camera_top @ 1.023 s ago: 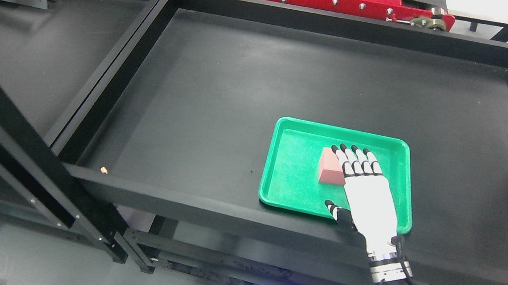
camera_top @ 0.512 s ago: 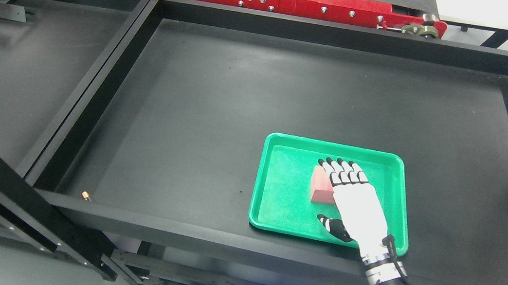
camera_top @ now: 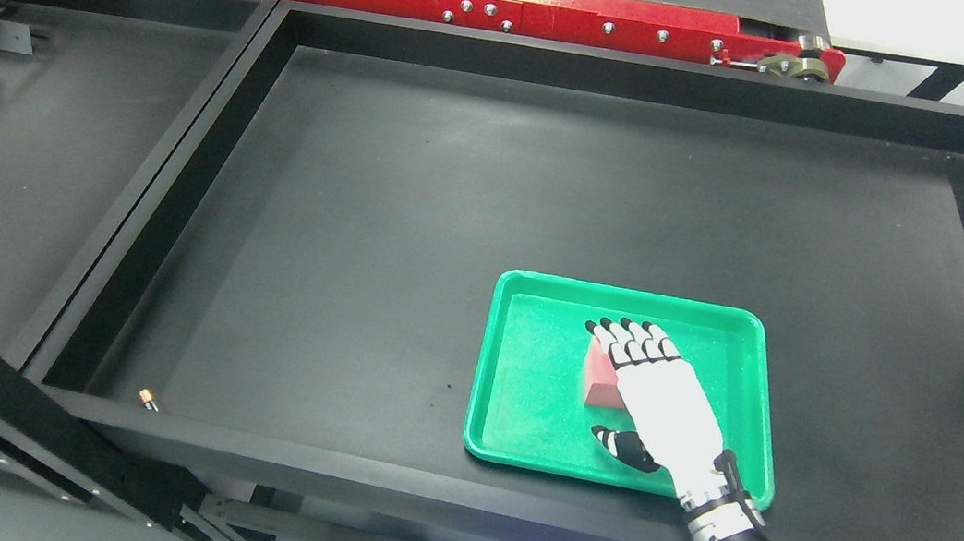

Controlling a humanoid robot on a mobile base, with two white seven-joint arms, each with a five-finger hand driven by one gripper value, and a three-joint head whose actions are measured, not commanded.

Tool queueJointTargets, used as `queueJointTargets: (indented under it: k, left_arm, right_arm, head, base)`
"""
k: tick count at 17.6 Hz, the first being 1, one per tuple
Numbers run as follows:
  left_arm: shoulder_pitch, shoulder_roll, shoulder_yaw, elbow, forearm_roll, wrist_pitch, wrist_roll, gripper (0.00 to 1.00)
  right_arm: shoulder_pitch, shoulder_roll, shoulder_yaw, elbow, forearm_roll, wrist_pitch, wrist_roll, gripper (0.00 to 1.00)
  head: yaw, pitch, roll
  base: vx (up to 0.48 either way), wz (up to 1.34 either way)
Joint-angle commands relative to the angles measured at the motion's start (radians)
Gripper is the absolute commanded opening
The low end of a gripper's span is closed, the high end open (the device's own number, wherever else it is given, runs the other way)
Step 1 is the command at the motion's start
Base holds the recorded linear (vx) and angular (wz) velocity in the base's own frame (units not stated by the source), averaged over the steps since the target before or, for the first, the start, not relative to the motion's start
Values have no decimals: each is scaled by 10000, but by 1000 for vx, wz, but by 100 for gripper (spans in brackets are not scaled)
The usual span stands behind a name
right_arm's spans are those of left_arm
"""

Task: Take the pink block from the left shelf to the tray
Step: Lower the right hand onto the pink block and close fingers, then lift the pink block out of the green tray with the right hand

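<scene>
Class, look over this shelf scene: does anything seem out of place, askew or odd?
One thing: a small brownish object lies loose in the black bin's near-left corner, far from the green tray. The pink block sits inside the tray, under the right hand.

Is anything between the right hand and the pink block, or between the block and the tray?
Nothing visible. The pink block already lies inside the green tray, and the right hand is over its right side, fingers extended across the top. Whether they touch it cannot be told.
</scene>
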Motion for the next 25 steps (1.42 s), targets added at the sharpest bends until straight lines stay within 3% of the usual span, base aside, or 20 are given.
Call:
queueJointTargets:
  k: [1,11,14,19,21,22,25]
  left_arm:
    - [-292,175,0,-175,0,-4,7,100]
    - [-307,175,0,-175,0,-4,7,100]
    - [-292,175,0,-175,0,-4,7,100]
    - [-292,175,0,-175,0,-4,7,100]
    - [-292,175,0,-175,0,-4,7,100]
    - [-292,175,0,-175,0,-4,7,100]
    - [-292,175,0,-175,0,-4,7,100]
  right_arm:
    - [-4,-93,35,116,6,-65,271,99]
    - [-19,-108,35,392,37,-81,916,97]
    - [-19,-108,-72,392,52,-19,809,71]
    - [11,-108,-118,392,52,-19,808,38]
    - [12,-123,-118,407,52,-50,808,12]
    - [12,-123,-134,423,52,-65,808,5]
    - [27,-123,-210,438,-9,-65,595,2]
  head:
    - [0,0,0]
    - [0,0,0]
    - [0,0,0]
    - [0,0,0]
    - [0,0,0]
    - [0,0,0]
    - [0,0,0]
  base:
    - [50,-3]
    - [51,-1]
    - [38,0]
    - [20,0]
    - [0,0]
    - [0,0]
    - [0,0]
